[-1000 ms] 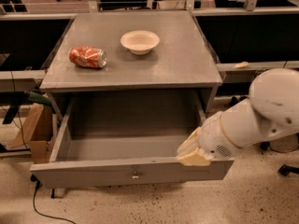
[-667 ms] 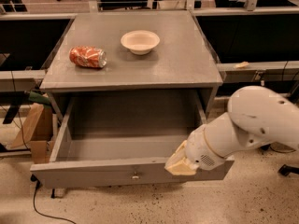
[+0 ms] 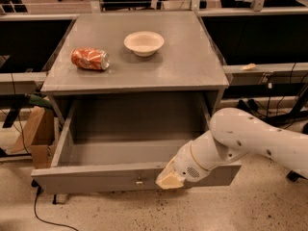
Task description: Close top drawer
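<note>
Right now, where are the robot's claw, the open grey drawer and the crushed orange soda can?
Wide grey top drawer [image 3: 96, 179]: camera view, bare front panel.
Robot's cream-tipped claw [image 3: 168, 179]: camera view, its tip, at the drawer's front panel.
Crushed orange soda can [image 3: 90, 59]: camera view, middle of its side.

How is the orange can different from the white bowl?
The can is orange and lies on its side; the bowl is white and sits upright. The can is left of the bowl. Both rest on the cabinet top. The gripper is at the front of the open top drawer.

plastic gripper [image 3: 168, 179] jaws at matt drawer [image 3: 91, 181]
</note>
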Controlling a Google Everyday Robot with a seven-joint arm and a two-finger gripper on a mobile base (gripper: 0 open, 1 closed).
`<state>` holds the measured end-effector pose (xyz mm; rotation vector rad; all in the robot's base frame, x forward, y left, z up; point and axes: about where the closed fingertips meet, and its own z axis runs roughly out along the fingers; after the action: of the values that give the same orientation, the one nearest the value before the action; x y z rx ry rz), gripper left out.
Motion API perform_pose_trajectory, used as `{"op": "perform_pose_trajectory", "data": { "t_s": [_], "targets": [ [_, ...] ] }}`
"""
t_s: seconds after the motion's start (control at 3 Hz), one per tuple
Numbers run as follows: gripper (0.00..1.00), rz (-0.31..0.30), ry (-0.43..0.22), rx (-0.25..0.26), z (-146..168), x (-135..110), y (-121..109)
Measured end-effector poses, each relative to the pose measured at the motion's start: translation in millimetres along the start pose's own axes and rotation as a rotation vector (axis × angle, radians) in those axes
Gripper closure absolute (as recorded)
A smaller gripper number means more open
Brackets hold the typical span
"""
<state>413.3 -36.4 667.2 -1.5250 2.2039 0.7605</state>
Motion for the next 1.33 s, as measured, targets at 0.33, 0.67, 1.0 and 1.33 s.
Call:
{"op": "perform_pose_trajectory", "data": {
  "t_s": [0.33, 0.67, 1.0, 1.33],
  "targets": [
    [0.58, -0.002, -0.001, 0.011, 3.6, -1.2, -8.4],
    [0.35, -0.020, -0.008, 0.054, -6.4, -6.5, -30.4],
    [0.11, -0.042, -0.006, 0.079, -12.0, -5.6, -46.0],
    [0.00, -0.043, -0.004, 0.081, -11.4, -3.3, -42.4]
  ]
}}
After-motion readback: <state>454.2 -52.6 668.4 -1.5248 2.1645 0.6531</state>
